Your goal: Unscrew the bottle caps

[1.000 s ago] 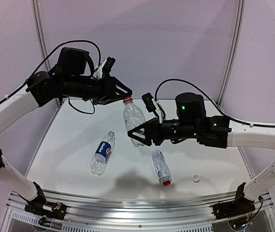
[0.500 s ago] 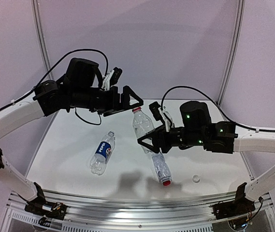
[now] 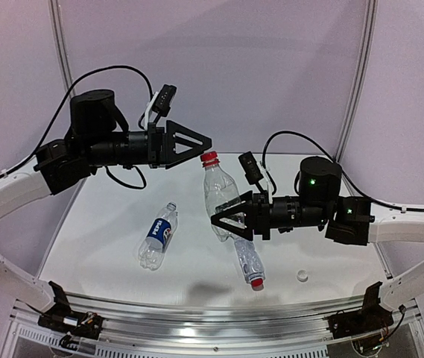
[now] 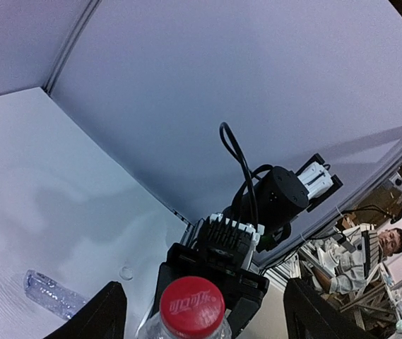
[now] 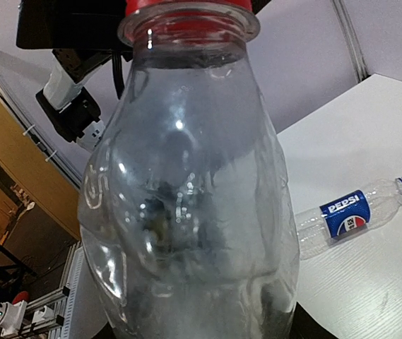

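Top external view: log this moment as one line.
left hand: open, at red cap | right hand: shut on clear bottle, lifted | cap: on | Pepsi bottle: lying on table

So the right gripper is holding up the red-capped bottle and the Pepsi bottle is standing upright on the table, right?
Not quite. The right gripper does hold up the red-capped bottle, but the Pepsi bottle lies on its side on the table, not upright; the top external view shows it.
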### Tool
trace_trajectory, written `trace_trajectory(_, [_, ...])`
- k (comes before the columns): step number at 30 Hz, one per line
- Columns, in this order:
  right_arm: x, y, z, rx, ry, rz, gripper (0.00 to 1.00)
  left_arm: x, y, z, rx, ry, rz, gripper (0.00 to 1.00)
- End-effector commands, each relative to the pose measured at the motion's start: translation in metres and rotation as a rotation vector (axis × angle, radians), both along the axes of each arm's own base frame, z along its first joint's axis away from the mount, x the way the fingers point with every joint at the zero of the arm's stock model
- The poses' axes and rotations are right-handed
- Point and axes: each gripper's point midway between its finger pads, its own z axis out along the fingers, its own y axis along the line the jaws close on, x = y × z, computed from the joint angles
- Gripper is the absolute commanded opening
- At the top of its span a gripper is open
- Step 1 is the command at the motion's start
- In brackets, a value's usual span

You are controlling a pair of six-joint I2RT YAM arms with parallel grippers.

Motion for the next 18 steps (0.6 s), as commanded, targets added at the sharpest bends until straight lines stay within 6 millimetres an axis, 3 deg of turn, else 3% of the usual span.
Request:
trace_trajectory(1, [-0.011,0.005,0.014,0.054,-0.007,0.076,0.32,-0.003,-0.013,0.013,-0.026,-0.033,-0.076,0.72])
trace_trajectory(11, [-0.010,0.004,0.017,0.054,-0.003,0.069,0.32,-0.002,-0.024,0.009,-0.012,-0.019,-0.125,0.52])
trace_trajectory(18, [-0.008,0.004,0.015,0.043,0.003,0.057,0.32,-0.009,-0.029,0.004,-0.001,-0.021,-0.136,0.50])
